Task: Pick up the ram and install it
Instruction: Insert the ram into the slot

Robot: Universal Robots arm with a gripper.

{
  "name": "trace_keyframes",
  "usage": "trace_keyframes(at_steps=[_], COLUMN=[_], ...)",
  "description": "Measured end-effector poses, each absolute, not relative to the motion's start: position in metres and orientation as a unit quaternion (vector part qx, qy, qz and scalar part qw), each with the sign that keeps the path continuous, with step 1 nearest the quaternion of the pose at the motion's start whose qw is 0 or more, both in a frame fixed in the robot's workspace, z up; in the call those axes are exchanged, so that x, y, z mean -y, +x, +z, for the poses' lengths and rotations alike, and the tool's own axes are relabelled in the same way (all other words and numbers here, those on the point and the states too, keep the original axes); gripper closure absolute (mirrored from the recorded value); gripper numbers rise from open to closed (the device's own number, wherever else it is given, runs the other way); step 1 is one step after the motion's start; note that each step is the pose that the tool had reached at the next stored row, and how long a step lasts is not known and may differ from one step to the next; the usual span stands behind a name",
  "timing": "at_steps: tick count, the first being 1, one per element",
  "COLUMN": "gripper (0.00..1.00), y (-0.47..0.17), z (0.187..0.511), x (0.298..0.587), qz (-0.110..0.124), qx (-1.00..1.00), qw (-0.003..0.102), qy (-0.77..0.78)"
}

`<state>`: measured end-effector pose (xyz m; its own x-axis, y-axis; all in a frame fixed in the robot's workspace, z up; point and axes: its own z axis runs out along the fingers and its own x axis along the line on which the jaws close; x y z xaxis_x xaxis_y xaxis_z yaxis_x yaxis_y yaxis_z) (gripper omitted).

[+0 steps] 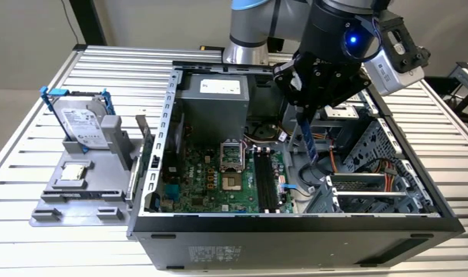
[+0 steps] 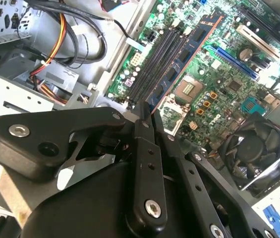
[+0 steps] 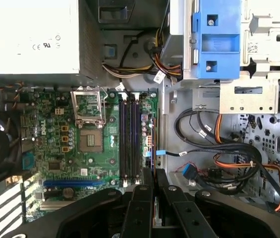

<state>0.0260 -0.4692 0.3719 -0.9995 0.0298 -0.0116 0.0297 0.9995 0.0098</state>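
Above the open computer case [image 1: 418, 190], the pincer [image 1: 309, 112] is clamped on the middle of the ram [image 1: 310, 141], a narrow blue stick that is held roughly level over the motherboard [image 1: 218, 179], just beside its black memory slots [image 1: 268, 182] and not yet seated in them. Beyond the case, on the exterior view's left, a grey holder [image 1: 79, 196] on the slatted worktop [image 1: 33, 144] carries a blue-framed hard drive [image 1: 81, 124] and a small square processor chip [image 1: 74, 172].
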Motion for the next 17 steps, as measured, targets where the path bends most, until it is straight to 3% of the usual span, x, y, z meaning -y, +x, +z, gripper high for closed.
trace_keyframes(at_steps=[17], gripper=[1.00], y=[0.026], z=[0.339], x=[0.454], qz=[0.003], qx=[-1.000], qw=[0.006], qy=[0.020])
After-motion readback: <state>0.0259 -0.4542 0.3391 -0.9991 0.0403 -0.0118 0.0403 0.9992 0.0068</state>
